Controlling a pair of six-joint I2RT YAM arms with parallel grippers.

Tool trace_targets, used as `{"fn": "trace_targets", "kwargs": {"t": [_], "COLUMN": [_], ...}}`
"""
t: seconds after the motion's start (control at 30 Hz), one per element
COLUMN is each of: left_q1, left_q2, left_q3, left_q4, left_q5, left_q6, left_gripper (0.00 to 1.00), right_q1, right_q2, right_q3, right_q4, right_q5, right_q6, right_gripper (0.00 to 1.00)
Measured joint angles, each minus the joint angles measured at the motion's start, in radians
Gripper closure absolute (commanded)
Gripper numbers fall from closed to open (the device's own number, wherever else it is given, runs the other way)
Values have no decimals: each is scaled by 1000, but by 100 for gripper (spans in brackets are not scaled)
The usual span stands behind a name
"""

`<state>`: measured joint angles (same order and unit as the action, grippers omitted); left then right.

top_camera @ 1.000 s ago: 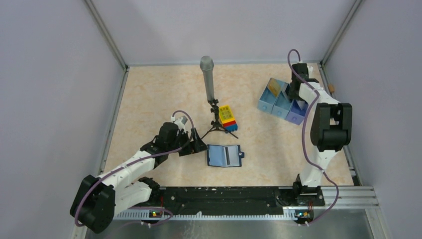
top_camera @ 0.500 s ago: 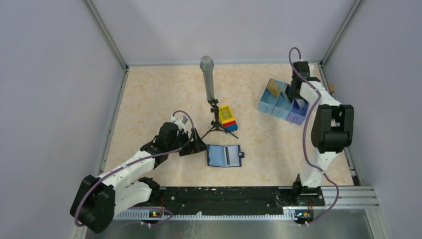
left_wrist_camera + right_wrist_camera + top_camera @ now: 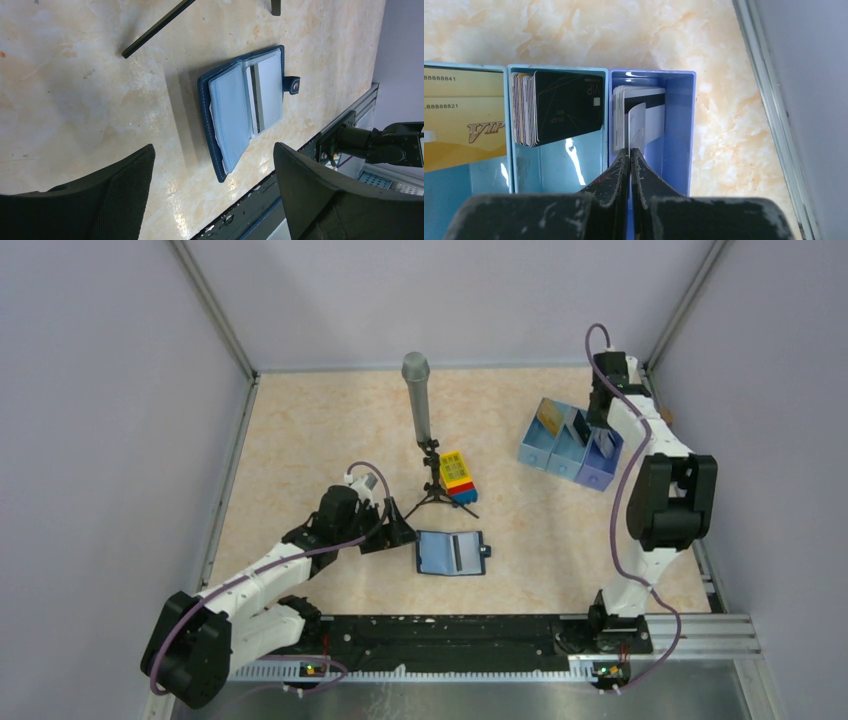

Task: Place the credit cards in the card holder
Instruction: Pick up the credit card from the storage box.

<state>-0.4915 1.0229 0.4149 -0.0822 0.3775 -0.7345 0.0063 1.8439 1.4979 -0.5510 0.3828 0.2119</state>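
Note:
The card holder point(image 3: 450, 552) lies open on the table, navy outside and pale blue inside point(image 3: 235, 115), with a striped pale card point(image 3: 269, 90) in its right half. My left gripper point(image 3: 400, 530) stands open just left of it, nothing between its fingers point(image 3: 215, 200). The credit cards stand in a pale blue tray point(image 3: 550, 450): gold ones point(image 3: 464, 125), dark ones point(image 3: 566, 105) and a pale stack point(image 3: 646, 107). My right gripper point(image 3: 630, 152) reaches into the right compartment, shut on the lower edge of one pale card point(image 3: 637, 125) that leans out from the stack.
A microphone on a small tripod point(image 3: 420, 405) stands mid-table with a yellow-topped toy brick block point(image 3: 457, 477) beside it. The tray sits close to the right wall rail point(image 3: 769, 115). A black rail point(image 3: 450, 630) runs along the near edge.
My right gripper has shut on the pale card in the right compartment, and its wrist has risen slightly. The left arm and the card holder have not moved.

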Motion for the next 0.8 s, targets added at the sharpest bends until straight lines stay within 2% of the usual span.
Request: {"fn": "trace_targets", "kwargs": {"t": [0.4, 0.63, 0.8], "left_q1": [0, 0, 0], "left_q2": [-30, -93, -159], "left_q3": [0, 0, 11], "left_q4": [-7, -48, -90], "left_q5": [-1, -24, -30], "left_q6": [4, 33, 84], "left_gripper": [12, 12, 13], "right_q1": [32, 84, 100], "right_q2": [-83, -297, -471], "right_q3": [13, -65, -139], "right_q4": [-117, -148, -162], "right_q5": [58, 64, -84], "right_q6": [1, 0, 0], "right_gripper": [100, 100, 100]}}
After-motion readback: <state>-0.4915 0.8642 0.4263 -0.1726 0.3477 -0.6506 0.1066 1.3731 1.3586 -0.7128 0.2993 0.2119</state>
